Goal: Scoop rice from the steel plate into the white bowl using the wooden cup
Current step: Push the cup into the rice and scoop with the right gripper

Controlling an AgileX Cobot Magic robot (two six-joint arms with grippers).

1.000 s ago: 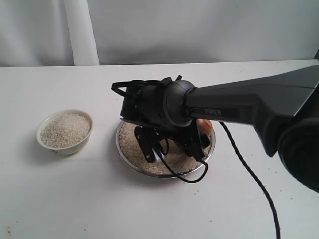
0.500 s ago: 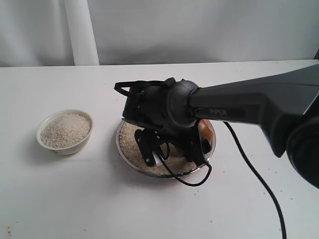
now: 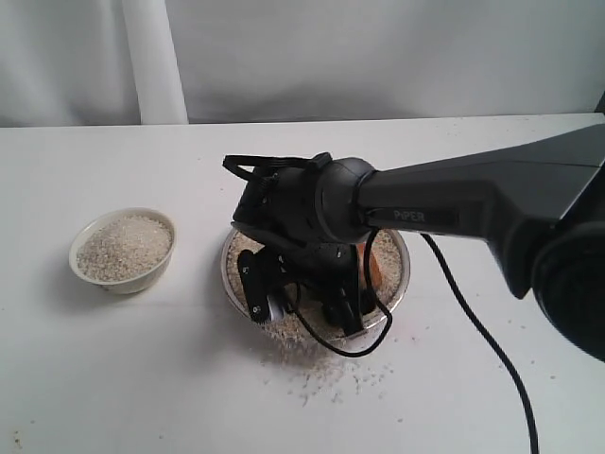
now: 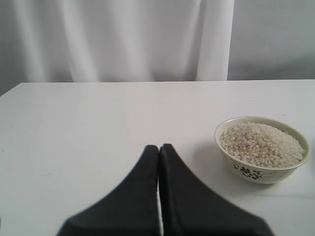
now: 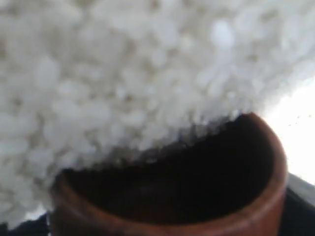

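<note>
White table [image 3: 142,378] speckled with loose grains [image 3: 321,374] by near rim of steel plate [image 3: 403,274]. My right gripper [image 3: 357,288] clamps wooden cup [image 5: 266,196], mouth buried in rice [image 5: 123,73]; left gripper [image 4: 158,157] pinched together, idle. I'd roll mouth upward, lift slowly, head for white bowl [image 3: 123,280].

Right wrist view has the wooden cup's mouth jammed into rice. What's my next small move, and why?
Probably tip the wooden cup mouth-up and ease it toward the middle of the steel plate. Rice crowds the cup's lip, and the exterior view shows loose grains on the table past the plate's near rim, so pushing further would likely spill more.
</note>
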